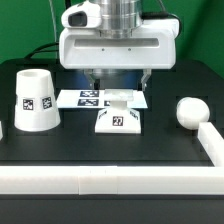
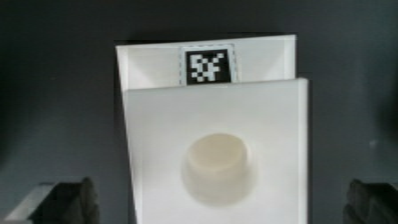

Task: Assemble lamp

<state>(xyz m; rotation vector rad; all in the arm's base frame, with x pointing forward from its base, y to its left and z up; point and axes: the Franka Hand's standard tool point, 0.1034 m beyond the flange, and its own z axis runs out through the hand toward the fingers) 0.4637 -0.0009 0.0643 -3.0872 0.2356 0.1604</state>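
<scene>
The flat square lamp base (image 1: 119,117) lies on the black table in the middle of the exterior view, its tag facing the camera. My gripper (image 1: 119,82) hangs just above and behind it, open, fingers apart on either side. In the wrist view the base (image 2: 217,130) fills the middle, with its round socket (image 2: 217,157) and a tag, and the dark fingertips (image 2: 54,200) stand wide of its two sides without touching. The tapered shade (image 1: 33,100) stands upright at the exterior view's left. The round-headed bulb (image 1: 188,111) lies at the exterior view's right.
The marker board (image 1: 92,98) lies flat behind the base, partly under the gripper. A white raised rail (image 1: 110,179) runs along the table's front edge and turns up at the exterior view's right (image 1: 211,143). A small white piece shows at the left edge (image 1: 2,128).
</scene>
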